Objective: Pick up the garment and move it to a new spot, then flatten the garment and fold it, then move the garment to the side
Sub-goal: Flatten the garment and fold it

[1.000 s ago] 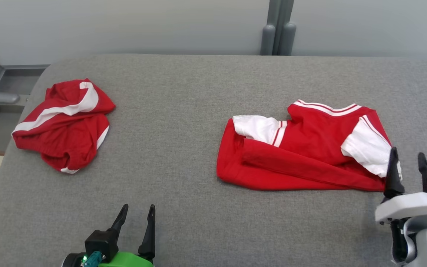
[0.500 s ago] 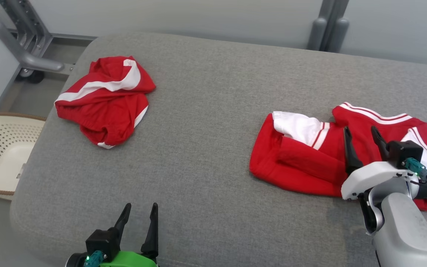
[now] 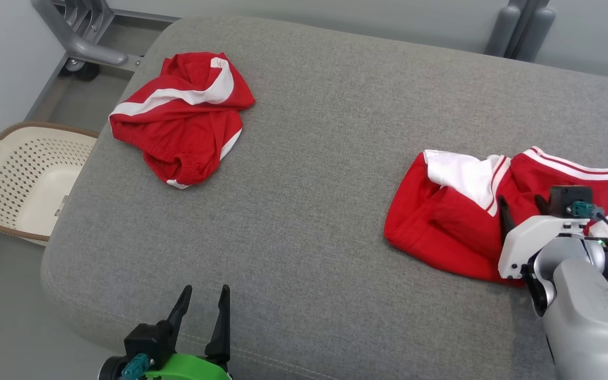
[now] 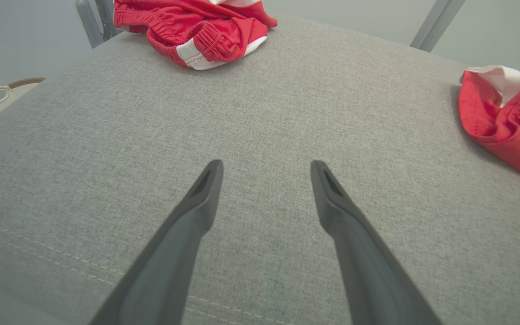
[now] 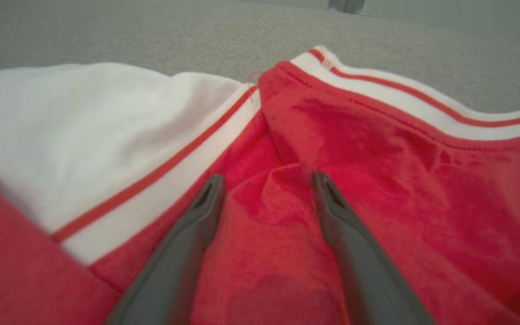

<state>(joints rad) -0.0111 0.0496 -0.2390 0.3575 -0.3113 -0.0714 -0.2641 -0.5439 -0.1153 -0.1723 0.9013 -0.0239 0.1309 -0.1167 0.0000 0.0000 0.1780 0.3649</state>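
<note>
The right gripper (image 3: 521,202), fingers spread, flanks a raised crease on the red-and-white garment (image 3: 444,224) at the table's (image 3: 309,211) right side. Closing there may catch only 1 layer and undo the fold. Meanwhile the left gripper (image 3: 205,295) hangs spread and empty.

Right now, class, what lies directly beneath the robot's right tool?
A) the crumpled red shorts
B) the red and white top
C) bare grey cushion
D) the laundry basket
B: the right tool, open, sits over a fold of the red and white top.
</note>
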